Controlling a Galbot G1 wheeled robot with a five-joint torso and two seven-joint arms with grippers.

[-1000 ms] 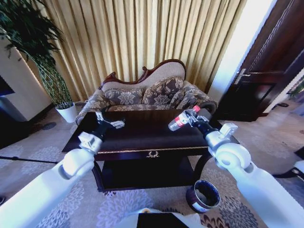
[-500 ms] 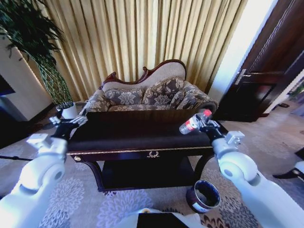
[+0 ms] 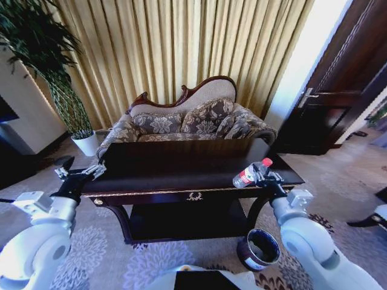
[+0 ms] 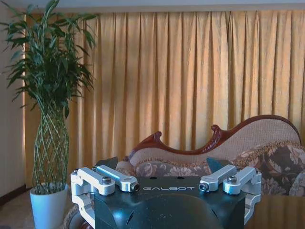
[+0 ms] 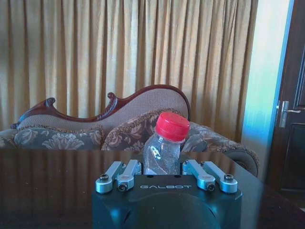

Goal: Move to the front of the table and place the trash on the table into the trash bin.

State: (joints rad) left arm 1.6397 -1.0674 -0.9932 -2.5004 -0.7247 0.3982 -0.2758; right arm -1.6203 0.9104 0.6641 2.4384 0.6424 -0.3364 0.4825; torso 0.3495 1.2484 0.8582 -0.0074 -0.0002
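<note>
My right gripper is shut on the trash, a clear plastic bottle with a red cap and white label, held tilted over the right front corner of the dark glossy table. In the right wrist view the bottle stands between the shut jaws, above the tabletop. The round dark trash bin stands on the carpet by the table's right front leg, below and nearer than the bottle. My left gripper is open and holds nothing, just off the table's left end; its fingers are spread wide.
A floral sofa with a carved wood frame stands behind the table against gold curtains. A tall plant in a white pot is at the back left. A dark door is at the right. Patterned carpet lies around the table.
My right gripper has carried the bottle to the right and toward the table's front edge, a little lower. My left arm has drawn back off the tabletop to beyond its left end.
</note>
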